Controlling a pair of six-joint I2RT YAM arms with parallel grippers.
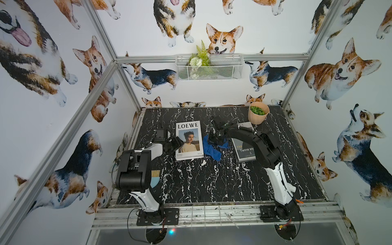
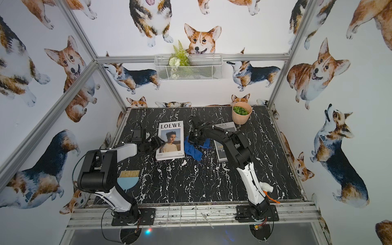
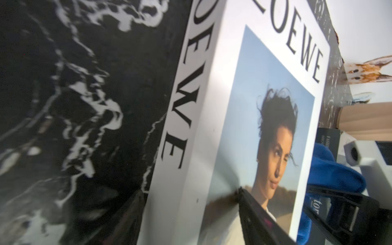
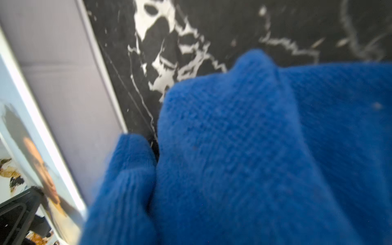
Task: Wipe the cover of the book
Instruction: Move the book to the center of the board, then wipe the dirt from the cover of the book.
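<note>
The white book [image 1: 189, 140] [image 2: 170, 140] with LOEWE and a portrait on its cover lies flat at mid-table. My left gripper [image 1: 176, 144] [image 3: 188, 201] is at the book's left edge with its jaws apart. One finger [image 3: 261, 216] lies over the cover [image 3: 250, 118]; its mate sits down beside the spine. Just right of the book, my right gripper [image 1: 212, 141] is shut on a blue cloth [image 1: 213, 150] [image 4: 254, 148]. The cloth hangs onto the table close to the book's right edge and hides the right fingers in the right wrist view.
A dark grey book [image 1: 244, 149] lies right of the cloth, partly under my right arm. A tan pot of green bits [image 1: 258, 113] stands at the back right. A small blue brush [image 2: 128, 179] rests by the left arm. A wire basket [image 1: 209, 66] hangs on the back wall.
</note>
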